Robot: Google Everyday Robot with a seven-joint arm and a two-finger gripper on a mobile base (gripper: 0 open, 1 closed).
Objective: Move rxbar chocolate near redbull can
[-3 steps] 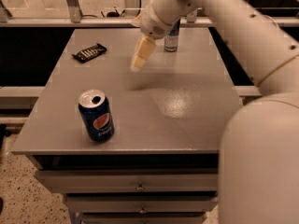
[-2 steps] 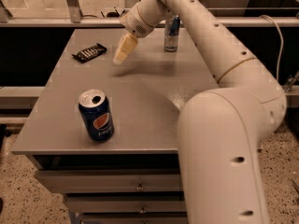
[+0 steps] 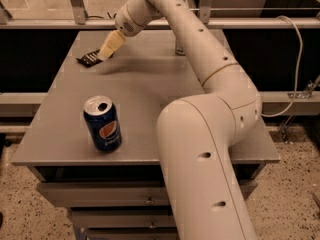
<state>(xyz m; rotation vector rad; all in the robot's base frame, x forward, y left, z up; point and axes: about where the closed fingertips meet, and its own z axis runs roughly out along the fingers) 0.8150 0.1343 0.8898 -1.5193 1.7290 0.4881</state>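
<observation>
Grey metal table (image 3: 142, 91) with drawers, on speckled floor (image 3: 20, 204).
Far-left corner: flat black-wrapped rxbar chocolate (image 3: 88, 59).
Front-left: wide dark-blue Pepsi can (image 3: 103, 125), upright, opened.
Cream-tipped gripper (image 3: 104, 55) at bar's right end; spread or closed, cannot tell.
Slim silver redbull can (image 3: 179, 49) at far edge, mostly hidden behind white arm (image 3: 200, 59), well apart from bar.
</observation>
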